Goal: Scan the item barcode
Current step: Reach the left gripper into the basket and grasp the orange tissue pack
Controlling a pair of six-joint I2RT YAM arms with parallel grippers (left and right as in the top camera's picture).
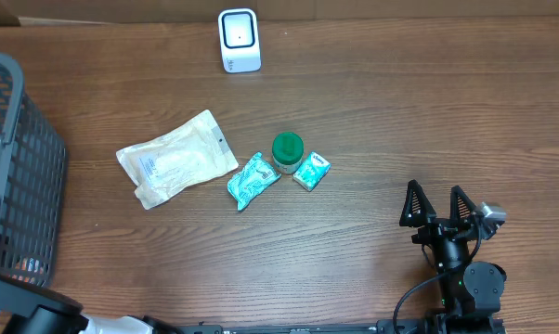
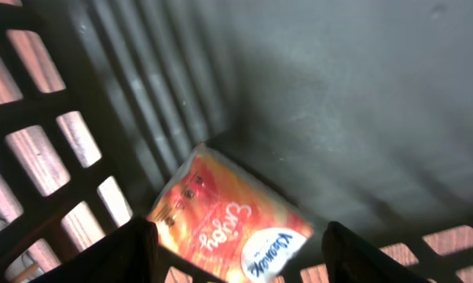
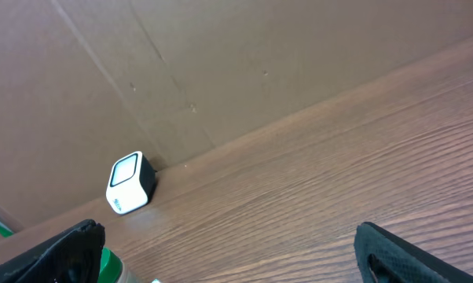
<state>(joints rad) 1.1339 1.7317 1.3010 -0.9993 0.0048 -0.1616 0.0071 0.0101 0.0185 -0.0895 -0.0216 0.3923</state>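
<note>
At the far edge of the wooden bench (image 1: 372,111): a white scanner (image 1: 240,40), upright, well apart from everything else. In the middle of the bench, four items near each other: a white pouch (image 1: 175,160) lying flat, just beside it a teal packet (image 1: 253,180), then a green-lidded jar (image 1: 287,151) with a small teal box (image 1: 311,171) just beside it. At the left edge, a dark grey basket (image 1: 10,167) with slotted walls. Inside it, on the bottom near one corner, an orange packet (image 2: 229,228) with white lettering, lying flat. Left gripper (image 2: 238,226) down inside the basket, jaws spread to both sides of the orange packet, not pressing on it as far as visible. Right gripper (image 1: 435,188) well above the near right of the bench, pointing level toward the far edge, to the right of the scanner, jaws wide apart and gripping nothing.
</note>
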